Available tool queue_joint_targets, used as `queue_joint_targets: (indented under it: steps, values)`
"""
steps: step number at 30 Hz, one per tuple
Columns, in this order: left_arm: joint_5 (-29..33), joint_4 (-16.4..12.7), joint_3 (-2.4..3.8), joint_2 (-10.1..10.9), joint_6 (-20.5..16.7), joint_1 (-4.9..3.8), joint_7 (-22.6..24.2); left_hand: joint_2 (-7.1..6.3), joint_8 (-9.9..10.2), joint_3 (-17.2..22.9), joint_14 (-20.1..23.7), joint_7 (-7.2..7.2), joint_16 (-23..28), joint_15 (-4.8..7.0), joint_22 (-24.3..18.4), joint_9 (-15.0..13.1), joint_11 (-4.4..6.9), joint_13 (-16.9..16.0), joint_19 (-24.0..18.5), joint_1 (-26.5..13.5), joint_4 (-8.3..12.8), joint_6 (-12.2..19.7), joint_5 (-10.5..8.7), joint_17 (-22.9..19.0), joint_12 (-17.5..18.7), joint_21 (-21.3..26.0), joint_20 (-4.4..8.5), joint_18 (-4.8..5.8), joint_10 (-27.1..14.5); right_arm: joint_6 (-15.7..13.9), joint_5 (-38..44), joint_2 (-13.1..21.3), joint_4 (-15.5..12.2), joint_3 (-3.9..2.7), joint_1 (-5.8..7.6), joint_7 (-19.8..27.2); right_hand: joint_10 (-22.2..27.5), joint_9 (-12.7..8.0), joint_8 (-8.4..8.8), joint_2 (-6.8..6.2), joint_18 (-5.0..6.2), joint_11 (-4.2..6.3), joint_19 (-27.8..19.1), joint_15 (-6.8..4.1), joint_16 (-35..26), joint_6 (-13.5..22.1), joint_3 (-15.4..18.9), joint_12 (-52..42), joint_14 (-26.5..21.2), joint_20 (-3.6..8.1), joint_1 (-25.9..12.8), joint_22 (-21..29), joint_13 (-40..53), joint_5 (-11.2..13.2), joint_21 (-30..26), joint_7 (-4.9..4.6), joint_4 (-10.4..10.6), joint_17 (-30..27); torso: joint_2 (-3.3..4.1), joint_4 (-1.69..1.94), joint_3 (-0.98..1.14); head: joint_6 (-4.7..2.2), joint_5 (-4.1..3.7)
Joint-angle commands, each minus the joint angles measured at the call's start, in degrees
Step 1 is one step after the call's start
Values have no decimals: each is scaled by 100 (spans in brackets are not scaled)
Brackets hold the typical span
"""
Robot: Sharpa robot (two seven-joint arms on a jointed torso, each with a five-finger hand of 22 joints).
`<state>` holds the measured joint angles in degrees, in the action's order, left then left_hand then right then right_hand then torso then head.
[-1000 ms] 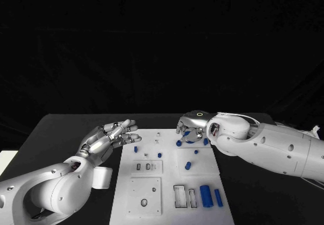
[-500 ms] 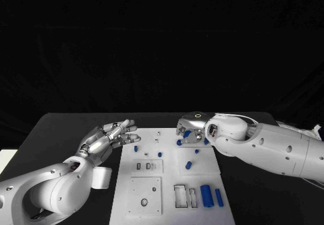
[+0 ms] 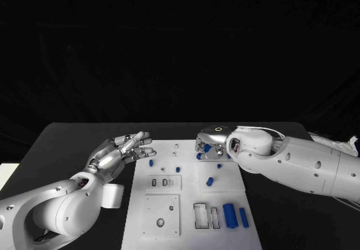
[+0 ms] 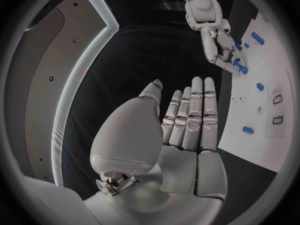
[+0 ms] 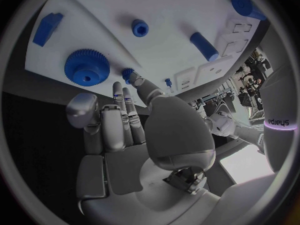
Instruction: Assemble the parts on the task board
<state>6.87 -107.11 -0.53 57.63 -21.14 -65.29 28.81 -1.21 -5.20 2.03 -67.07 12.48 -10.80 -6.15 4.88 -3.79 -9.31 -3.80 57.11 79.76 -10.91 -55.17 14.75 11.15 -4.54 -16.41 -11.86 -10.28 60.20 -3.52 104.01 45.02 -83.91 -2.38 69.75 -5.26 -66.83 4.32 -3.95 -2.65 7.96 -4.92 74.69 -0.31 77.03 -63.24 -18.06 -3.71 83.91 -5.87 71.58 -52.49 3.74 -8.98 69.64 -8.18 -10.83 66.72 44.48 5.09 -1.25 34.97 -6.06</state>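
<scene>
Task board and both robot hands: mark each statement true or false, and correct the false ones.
1. The left hand holds a blue part. False: it holds nothing, with its fingers extended beside the task board.
2. The right hand is over the far end of the board. True.
3. A blue gear lies on the board close to the right hand's fingertips. True.
4. The two large blue cylinders lie at the far end of the board. False: they lie at the near end, on its right side.

A black backdrop [image 3: 180, 57] hangs behind the black table [image 3: 67, 140].
</scene>
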Motion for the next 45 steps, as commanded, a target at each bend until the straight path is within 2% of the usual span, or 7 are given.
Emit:
queue_joint_targets:
  steps: [1, 10, 18, 28, 31, 38, 45]
  values:
    - [13, -9, 5, 0, 70, -9, 7, 10, 37, 7, 25, 39, 27, 5, -5, 7, -19, 5, 3, 52, 33, 16, -27, 8, 17, 24, -40, -21, -2, 198, 61, -10, 18, -2, -6, 46, 2, -5, 26, -9, -104, -3, -42, 34, 37, -4, -64, 12, 239, 6, 58, -12, -6, 27, 30, -18, 15, 7, 16, 6, -4, 13, -15]
    - [13, -9, 5, 2, 65, -9, -4, 15, 44, 13, 27, 41, 35, 3, -9, 6, -21, 4, 1, 60, 40, 18, -26, 11, 26, 29, -43, -21, -6, 238, 56, -54, 77, -2, -19, 72, -20, 0, 22, -5, -105, 0, -52, 33, 51, -27, -164, 11, 238, 5, 67, -34, -6, 45, 56, -17, 50, 16, 33, 15, -6, 41, -8]
    - [13, -2, 5, 7, 58, -9, -19, 18, 48, 17, 28, 42, 40, 2, -12, 6, -23, 4, 1, 64, 44, 18, -25, 13, 30, 32, -44, -21, -8, 226, 39, -64, 88, -2, -22, 93, -129, 22, -1, 33, -112, 31, -51, 13, 90, -131, -359, -1, 242, 17, 44, -109, 1, 72, 124, 12, 181, 55, 43, 12, -9, 50, -1]
    - [14, 6, 5, 9, 40, -10, -41, 29, 59, 33, 24, 45, 51, 2, -18, 4, -25, 2, 3, 84, 62, 18, -24, 20, 42, 38, -45, -23, -11, 127, 0, -56, 74, -2, -23, 118, -234, 45, -14, 6, -119, 60, -44, -10, 117, -224, -478, -5, 245, 34, 7, -168, 6, 101, 177, 41, 310, 75, 58, 18, -10, 52, -13]
    - [14, 13, 5, 10, 33, -10, -46, 36, 65, 42, 22, 47, 56, 2, -21, 4, -26, 2, 5, 97, 72, 18, -26, 23, 47, 41, -46, -23, -13, -31, -42, -46, 55, -2, -23, 134, -346, 72, -43, 47, -126, 96, -25, -37, 133, -323, -543, -21, 249, 53, -24, -221, 16, 107, 217, 82, 427, 90, 57, 23, -11, 46, -14]
    - [15, 28, 5, 10, 26, -10, -51, 48, 77, 64, 17, 50, 68, 2, -28, 3, -27, 0, 10, 123, 95, 18, -31, 31, 57, 46, -46, -24, -13, -693, -121, 1, -92, -24, -13, -155, -499, 124, -52, 116, -149, 140, 35, -77, 169, -429, -703, -6, 258, 94, -18, -355, 20, 104, 310, 122, 635, 126, 62, 27, -15, 16, 2]
    - [19, 37, 5, 4, 33, -10, -58, 57, 89, 90, 12, 50, 82, 3, -35, 2, -27, -1, 16, 156, 125, 16, -32, 40, 65, 51, -45, -25, -11, -1028, -82, -84, -105, -74, 10, -364, -488, 137, -38, 76, -156, 142, 48, -80, 169, -429, -773, 15, 257, 101, 20, -388, 11, 93, 332, 122, 653, 115, 75, 41, -18, -25, -9]
